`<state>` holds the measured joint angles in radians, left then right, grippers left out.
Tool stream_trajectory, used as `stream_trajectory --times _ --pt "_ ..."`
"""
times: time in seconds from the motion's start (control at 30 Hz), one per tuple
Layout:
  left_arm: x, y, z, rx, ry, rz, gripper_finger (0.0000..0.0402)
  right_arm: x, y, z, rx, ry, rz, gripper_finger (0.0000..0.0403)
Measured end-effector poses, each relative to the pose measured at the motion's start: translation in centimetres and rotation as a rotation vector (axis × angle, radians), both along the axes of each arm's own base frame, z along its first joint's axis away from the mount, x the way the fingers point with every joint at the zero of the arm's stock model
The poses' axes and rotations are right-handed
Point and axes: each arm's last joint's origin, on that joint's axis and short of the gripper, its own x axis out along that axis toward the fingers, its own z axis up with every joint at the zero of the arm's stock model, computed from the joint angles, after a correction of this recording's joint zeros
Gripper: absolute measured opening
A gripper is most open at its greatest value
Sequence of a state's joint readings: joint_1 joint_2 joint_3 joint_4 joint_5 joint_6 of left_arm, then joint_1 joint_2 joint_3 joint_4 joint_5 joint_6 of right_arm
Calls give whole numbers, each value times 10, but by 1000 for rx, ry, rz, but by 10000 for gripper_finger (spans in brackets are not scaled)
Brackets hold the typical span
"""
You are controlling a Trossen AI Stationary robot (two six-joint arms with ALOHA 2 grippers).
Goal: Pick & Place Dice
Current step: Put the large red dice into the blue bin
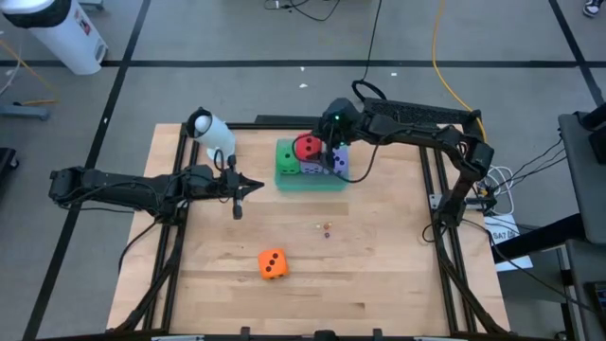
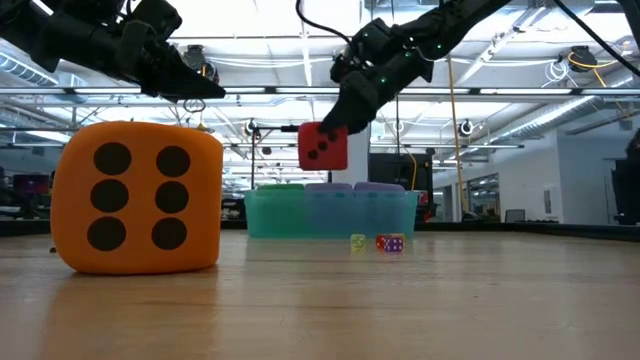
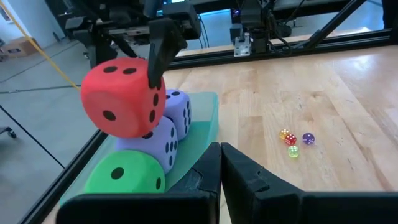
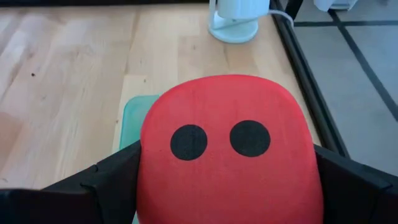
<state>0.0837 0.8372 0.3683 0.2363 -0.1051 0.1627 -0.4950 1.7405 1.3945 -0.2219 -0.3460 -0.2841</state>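
- Right gripper (image 1: 309, 150): fingers clamped on opposite sides of the red die (image 1: 307, 147), which hangs in the air above the green tray (image 1: 327, 181); low view shows clear space between die and tray rim.
- Red die: two pips face the right wrist camera; it sits at roughly 12 o'clock on the table, seen from the high view.
- Green tray: holds the green die (image 1: 287, 158) at its 9 o'clock end and two purple dice (image 3: 168, 127) at its 3 o'clock end. In the left wrist view one purple die leans on the other, only the nearer one touching the green die.
- Orange die (image 1: 273, 264): rests alone on the wooden table (image 1: 379, 246) at about 6 o'clock, well apart from the tray, six pips facing the low camera.
- Left gripper (image 1: 256, 187): fingers pressed together, nothing between them, hovering above the table at about 9 o'clock of the tray, pointing toward it.
- Tiny coloured dice (image 1: 327, 228): a small cluster lies on the table between tray and orange die.
- White cylindrical device (image 1: 210, 133): lies at the table's 11 o'clock corner.
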Motion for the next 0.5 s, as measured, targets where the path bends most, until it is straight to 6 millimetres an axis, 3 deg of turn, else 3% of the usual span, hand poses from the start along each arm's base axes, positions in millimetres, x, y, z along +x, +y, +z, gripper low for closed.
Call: stream_trajectory --times 0.5 --pt "0 0 0 -6 -2 2 21 1 6 -23 8 48 21 357"
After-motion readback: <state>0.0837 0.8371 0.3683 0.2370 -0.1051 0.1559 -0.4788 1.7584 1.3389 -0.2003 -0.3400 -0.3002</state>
